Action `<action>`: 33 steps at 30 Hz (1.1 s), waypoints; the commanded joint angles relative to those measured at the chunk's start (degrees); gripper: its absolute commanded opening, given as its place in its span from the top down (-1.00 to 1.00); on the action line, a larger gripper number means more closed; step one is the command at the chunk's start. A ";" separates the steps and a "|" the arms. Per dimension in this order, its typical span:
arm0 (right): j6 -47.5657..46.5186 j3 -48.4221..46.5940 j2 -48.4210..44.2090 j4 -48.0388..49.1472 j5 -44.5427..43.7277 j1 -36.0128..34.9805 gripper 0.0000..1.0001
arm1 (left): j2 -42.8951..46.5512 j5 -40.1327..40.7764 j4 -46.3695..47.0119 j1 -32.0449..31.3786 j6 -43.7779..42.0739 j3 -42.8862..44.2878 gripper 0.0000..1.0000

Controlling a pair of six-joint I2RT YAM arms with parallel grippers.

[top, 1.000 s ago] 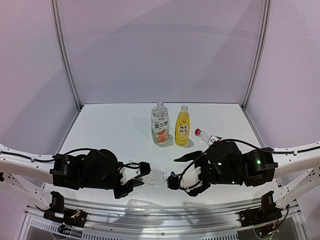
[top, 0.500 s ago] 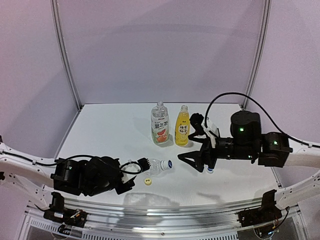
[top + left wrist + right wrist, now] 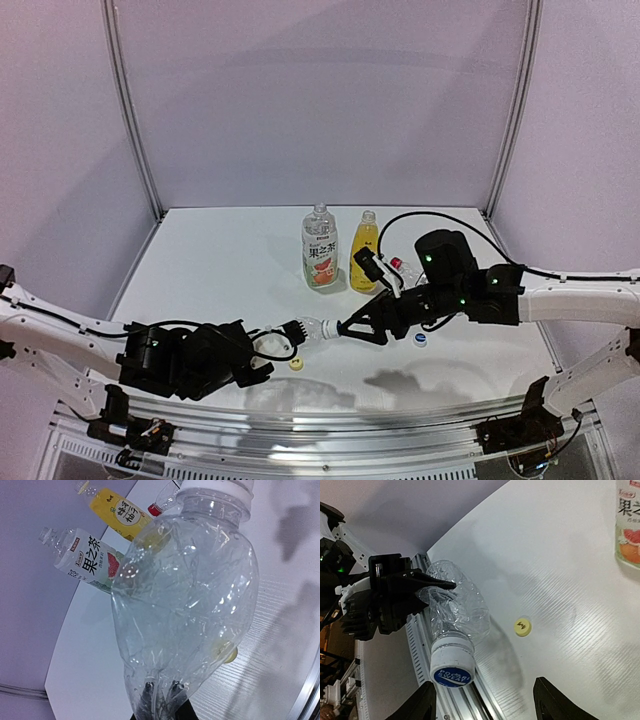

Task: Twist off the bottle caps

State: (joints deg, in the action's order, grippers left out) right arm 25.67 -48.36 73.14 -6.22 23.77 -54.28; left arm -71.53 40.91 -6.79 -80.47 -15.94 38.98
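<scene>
At base of clear bottle [image 3: 457,607], left fingers [image 3: 415,582] clamp thin crumpled plastic; right fingers [image 3: 422,705] spread wide beside blue-white cap [image 3: 451,666]. Grip cap rim only; body likely buckles.

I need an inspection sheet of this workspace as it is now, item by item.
Surface: white table, with shadows of the arms on it.
Job's things: plain bottle held lying, its blue-and-white cap on; fruit-label bottle and yellow bottle upright, both apparently uncapped; red-capped bottle lying behind the right arm; yellow cap and second blue-and-white cap loose on the table.
Clutter: nothing seen.
Grippers: left gripper shut on the plain bottle's crumpled base; right gripper open at its cap.
Cables: black cable arching over the right arm.
Surroundings: pale walls, metal frame posts.
</scene>
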 commanded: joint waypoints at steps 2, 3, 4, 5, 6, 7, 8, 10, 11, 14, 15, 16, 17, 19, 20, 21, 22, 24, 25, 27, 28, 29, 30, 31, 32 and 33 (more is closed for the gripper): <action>5.19 -1.55 3.61 4.82 7.87 0.31 -0.34 | 0.19 1.13 1.60 -0.64 -0.37 -0.04 1.00; 5.14 -1.58 3.66 4.81 7.75 0.32 -0.32 | 0.37 1.04 1.68 -0.68 -0.32 -0.12 1.00; 4.95 -1.71 3.63 4.69 7.52 0.32 -0.29 | 0.54 1.01 1.69 -0.68 -0.38 -0.13 1.00; 4.88 -1.74 3.64 4.70 7.42 0.28 -0.26 | 0.76 0.95 1.69 -0.73 -0.33 -0.21 1.00; 4.76 -1.78 3.64 4.68 7.47 0.29 -0.24 | 0.92 0.86 1.73 -0.74 -0.24 -0.29 1.00; 4.81 -1.78 3.76 4.71 7.82 0.30 -0.22 | 1.09 0.78 1.77 -0.74 -0.25 -0.31 1.00; 4.87 -1.88 3.89 4.91 8.29 0.32 -0.20 | 1.21 0.62 1.85 -0.72 -0.23 -0.31 1.00; 5.16 -1.98 4.38 5.42 8.93 0.31 -0.16 | 1.23 0.29 1.86 -0.73 -0.29 -0.31 1.00; 5.24 -2.21 4.79 5.60 9.11 0.27 -0.12 | 1.10 0.05 2.00 -0.74 -0.16 -0.31 1.00; 5.21 -3.20 6.05 5.40 10.54 0.29 0.05 | 0.72 -0.07 2.17 -0.74 -0.12 -0.24 1.00; 5.12 -3.50 6.47 5.31 11.23 0.27 0.13 | 0.42 0.34 2.06 -0.74 -0.11 -0.11 1.00; 5.09 -3.66 6.77 5.37 11.77 0.29 0.20 | 0.27 0.62 1.90 -0.74 -0.08 0.01 1.00; 5.03 -3.65 6.89 5.46 12.23 0.31 0.28 | 0.11 0.62 1.87 -0.74 -0.07 0.11 1.00; 4.56 -3.59 6.99 5.46 12.79 0.32 0.51 | 0.20 0.41 1.86 -0.74 -0.02 -0.03 1.00; 4.04 -3.65 6.89 4.87 12.72 0.27 0.66 | 0.31 0.37 1.84 -0.73 0.03 -0.05 1.00; 3.23 -3.85 6.68 3.86 12.10 0.30 0.78 | 0.33 0.32 1.86 -0.72 0.04 -0.11 1.00; 1.62 -4.21 6.36 2.35 11.30 0.27 0.89 | 0.46 0.25 1.86 -0.74 0.03 -0.13 1.00; -4.27 -5.09 4.99 -1.58 8.17 0.00 1.00 | 0.51 -0.04 1.73 -0.65 0.01 -0.14 1.00; -8.80 -5.29 3.87 -3.64 4.95 -0.60 1.00 | 0.58 -0.37 1.63 -0.64 -0.03 -0.13 1.00; -21.45 -4.52 1.00 -6.87 -4.41 -3.78 1.00 | 0.36 -1.08 1.39 -0.50 0.10 -0.06 1.00; -31.15 -3.50 -0.27 -7.46 -9.66 -5.47 1.00 | 0.28 -1.47 1.18 -0.37 0.22 0.07 1.00; -37.86 -1.75 -1.30 -7.22 -13.61 -7.22 1.00 | -0.07 -1.79 1.04 -0.35 0.24 0.24 1.00; -43.66 0.14 -2.09 -5.92 -16.85 -8.69 0.95 | -0.25 -1.98 0.95 -0.30 0.31 0.36 1.00; -48.98 2.44 -2.77 -4.46 -19.13 -9.92 0.88 | -0.55 -2.11 0.86 -0.30 0.38 0.47 1.00; -52.66 4.19 -3.00 -2.97 -21.53 -11.05 0.84 | -0.74 -2.33 0.76 -0.31 0.38 0.60 1.00; -55.20 4.88 -2.67 -2.60 -24.63 -11.97 0.80 | -1.08 -2.56 0.68 -0.28 0.39 0.69 1.00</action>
State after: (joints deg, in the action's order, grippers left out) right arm -4.23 -48.97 71.94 -7.29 15.62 -62.70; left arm -71.35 38.74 -4.40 -81.03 -16.05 39.09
